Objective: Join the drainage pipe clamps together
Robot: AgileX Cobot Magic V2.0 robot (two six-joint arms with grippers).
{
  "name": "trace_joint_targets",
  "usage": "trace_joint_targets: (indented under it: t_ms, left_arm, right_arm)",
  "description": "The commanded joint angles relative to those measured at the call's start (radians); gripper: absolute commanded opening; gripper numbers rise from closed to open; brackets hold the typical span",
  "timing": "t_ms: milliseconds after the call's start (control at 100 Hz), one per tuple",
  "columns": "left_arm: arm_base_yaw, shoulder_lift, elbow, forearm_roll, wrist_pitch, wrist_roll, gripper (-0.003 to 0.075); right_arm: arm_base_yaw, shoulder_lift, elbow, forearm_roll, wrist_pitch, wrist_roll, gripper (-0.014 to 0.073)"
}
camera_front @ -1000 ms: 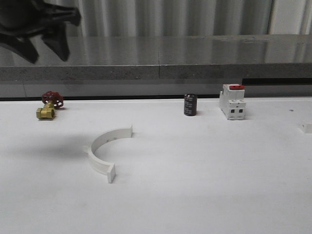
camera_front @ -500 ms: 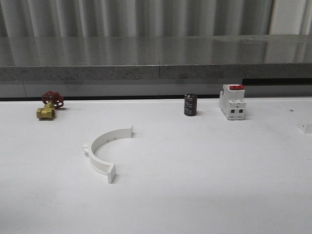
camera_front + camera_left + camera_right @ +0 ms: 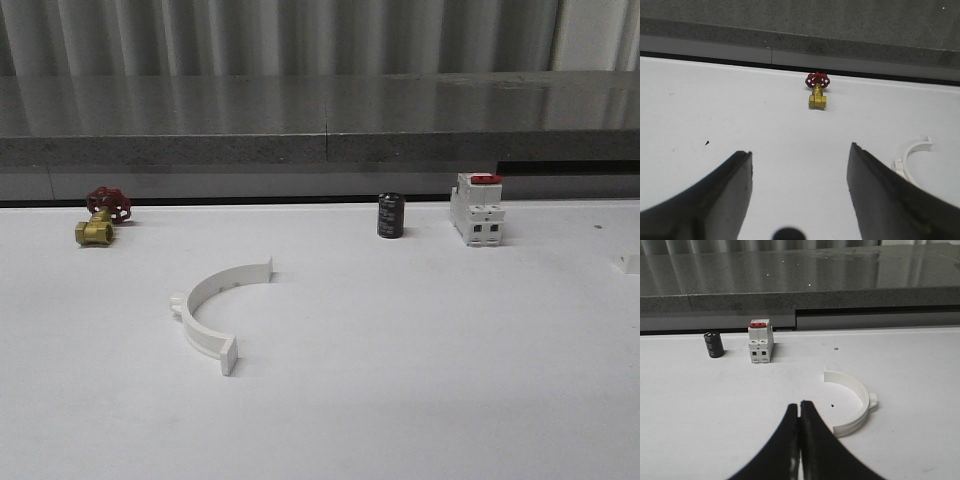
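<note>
Two halves: the task needs both white drainage pipe clamps; neither is joined to the other yet.
Left half-ring [image 3: 213, 309]: lies flat on the white desk [image 3: 420, 380], left of centre, nearer the camera than the brass valve [image 3: 97, 225], its open side turned right.
Right half-ring [image 3: 851, 402]: lies flat on the desk out to the right, seen from the right wrist, well apart from the switch block [image 3: 760, 341] and the black capacitor [image 3: 713, 344]; its open side faces the other way.
Handling, as I judge it: thin moulded plastic, light, stiff with a little spring, smooth enough to slide on the desk if nudged.
Where to hold: across the band near mid-arc, leaving both flat end tabs free to mate; a pinch on a tab would block the joint.
Left tool [image 3: 799, 172]: released, fingers spread wide, nothing between them, above bare desk.
Right tool [image 3: 800, 416]: clenched, fingers pressed together, holding nothing.
Risk: low profile makes the band hard to catch.
</note>
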Motion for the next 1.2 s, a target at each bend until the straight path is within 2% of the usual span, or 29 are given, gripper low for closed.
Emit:
trace_joint_targets:
  t_ms: [0,70,140,400,520,830,980,1190]
  left_arm:
    - [0.002,-0.046,0.006,-0.002,-0.063,0.002,0.042]
    - [0.002,-0.078,0.027,-0.002,-0.061,0.002,0.0412]
    - [0.002,-0.096,0.044,-0.002,-0.061,0.002,0.0361]
    - [0.002,-0.106,0.046,0.003,-0.06,0.002,-0.0023]
    - [0.002,-0.106,0.046,0.01,-0.061,0.002,-0.002]
    - [0.002,-0.106,0.046,0.027,-0.061,0.002,-0.002]
    - [0.002,-0.106,0.046,0.029,-0.06,0.002,-0.002]
    - [0.002,-0.106,0.046,0.029,-0.06,0.002,-0.002]
  right_arm:
    - [-0.005,-0.012,-0.02,0.004,-0.088,-0.004,-0.0067]
    - [-0.005,-0.012,-0.02,0.004,-0.088,-0.004,-0.0067]
    - [-0.005,-0.012,-0.02,0.004,-0.088,-0.004,-0.0067]
    - [-0.005,-0.008,-0.09,0.004,-0.074,-0.002,-0.0067]
    - [-0.005,0.044,-0.188,0.005,-0.019,0.021,-0.0067]
    - [-0.005,0.466,-0.611,0.003,0.424,0.021,-0.0067]
    - [-0.005,0.664,-0.728,0.003,0.481,0.021,-0.0067]
    - [-0.005,0.832,-0.743,0.012,0.532,0.021,-0.0037]
